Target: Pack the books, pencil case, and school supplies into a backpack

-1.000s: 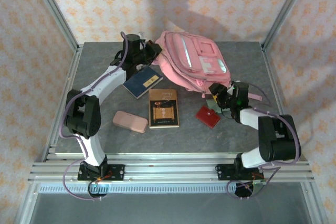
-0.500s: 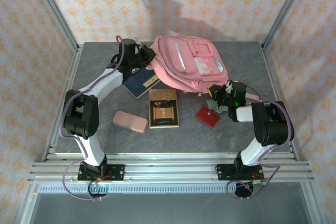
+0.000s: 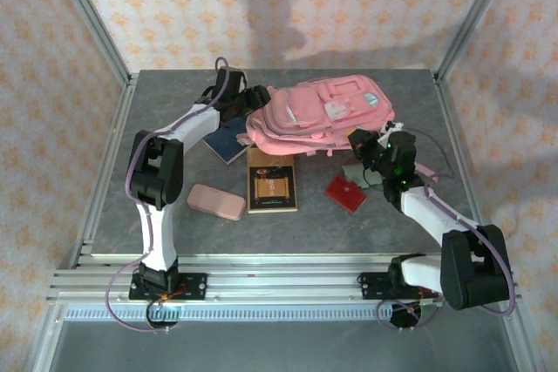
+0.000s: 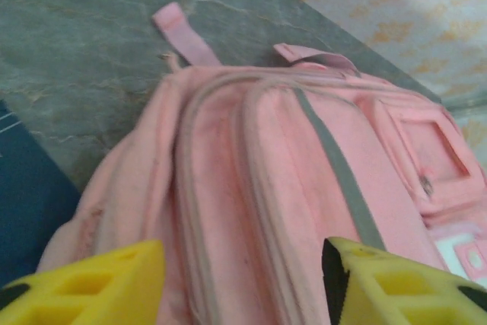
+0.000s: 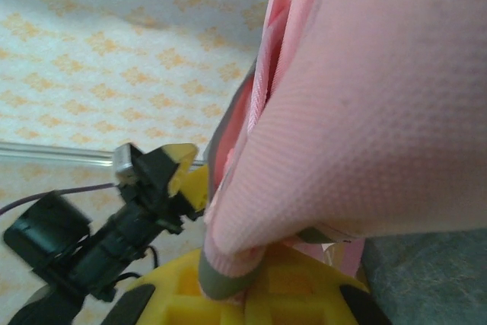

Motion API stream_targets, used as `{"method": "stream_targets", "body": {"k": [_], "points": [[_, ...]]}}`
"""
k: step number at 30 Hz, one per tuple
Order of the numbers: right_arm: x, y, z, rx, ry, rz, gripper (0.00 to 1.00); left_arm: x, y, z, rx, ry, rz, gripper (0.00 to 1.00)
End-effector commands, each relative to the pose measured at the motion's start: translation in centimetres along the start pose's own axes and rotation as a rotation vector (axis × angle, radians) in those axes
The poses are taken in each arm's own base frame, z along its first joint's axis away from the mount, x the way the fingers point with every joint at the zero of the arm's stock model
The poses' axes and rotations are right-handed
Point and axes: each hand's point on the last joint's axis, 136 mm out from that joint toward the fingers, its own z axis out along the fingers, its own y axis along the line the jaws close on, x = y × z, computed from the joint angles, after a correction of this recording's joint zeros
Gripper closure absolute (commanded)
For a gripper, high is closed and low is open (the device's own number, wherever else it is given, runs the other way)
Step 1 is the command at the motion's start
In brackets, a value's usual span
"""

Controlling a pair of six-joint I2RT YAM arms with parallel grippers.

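Observation:
The pink backpack point(image 3: 318, 115) lies across the back middle of the table, its near edge over the top of the brown book point(image 3: 272, 182). My right gripper point(image 3: 363, 142) is shut on the backpack's grey-trimmed lower edge point(image 5: 228, 283), and the pink fabric point(image 5: 365, 112) hangs over my right gripper point(image 5: 259, 283). My left gripper point(image 3: 254, 102) is at the backpack's left end, open; its yellow fingers point(image 4: 99, 283) stand on either side of the pink fabric point(image 4: 251, 188) without holding it. The navy book point(image 3: 224, 142) lies partly under my left arm. The pink pencil case point(image 3: 216, 202) lies at the front left.
A red square pad point(image 3: 345, 193) and a grey-green card point(image 3: 356, 172) lie by my right arm. Metal frame posts stand at the back corners. A pink strap point(image 4: 183, 32) trails on the grey table point(image 3: 157, 215). Open table lies near the front edge.
My right gripper shut on the backpack's edge and lifted it. My left gripper let go of the backpack and opened.

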Motion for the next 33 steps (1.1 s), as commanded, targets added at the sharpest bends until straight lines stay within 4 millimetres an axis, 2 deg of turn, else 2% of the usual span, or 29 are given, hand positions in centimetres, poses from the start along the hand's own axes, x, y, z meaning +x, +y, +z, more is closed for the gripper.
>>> {"method": "stream_targets", "body": {"k": [1, 3, 5, 9, 12, 17, 23, 29, 33], "points": [[-0.7, 2.2, -0.2, -0.046, -0.056, -0.012, 1.00, -2.5, -6.1, -5.8, 0.110, -0.131, 0.135, 0.39], [-0.5, 2.4, 0.0, -0.046, -0.063, 0.002, 1.00, -1.3, -7.9, -8.1, 0.156, -0.143, 0.161, 0.39], [-0.5, 2.5, -0.1, -0.042, -0.077, 0.015, 1.00, 1.0, -9.5, -9.9, 0.193, -0.147, 0.238, 0.39], [-0.4, 2.4, 0.0, -0.025, -0.097, 0.042, 1.00, 7.3, -11.1, -12.5, 0.254, -0.161, 0.361, 0.39], [-0.2, 2.4, 0.1, -0.022, -0.100, 0.050, 1.00, 12.0, -11.3, -13.1, 0.317, -0.158, 0.382, 0.41], [-0.1, 2.6, 0.2, -0.023, -0.101, 0.055, 1.00, 17.4, -11.9, -12.2, 0.336, -0.203, 0.459, 0.42], [-0.1, 3.6, -0.4, -0.049, -0.108, 0.049, 1.00, 20.4, -13.7, -9.4, 0.375, -0.258, 0.537, 0.42], [0.1, 3.7, -0.4, -0.055, -0.100, 0.054, 1.00, 21.3, -14.7, -7.8, 0.427, -0.325, 0.593, 0.43], [0.2, 3.9, -0.4, -0.062, -0.097, 0.052, 1.00, 21.7, -15.2, -5.5, 0.362, -0.315, 0.657, 0.45]]}}
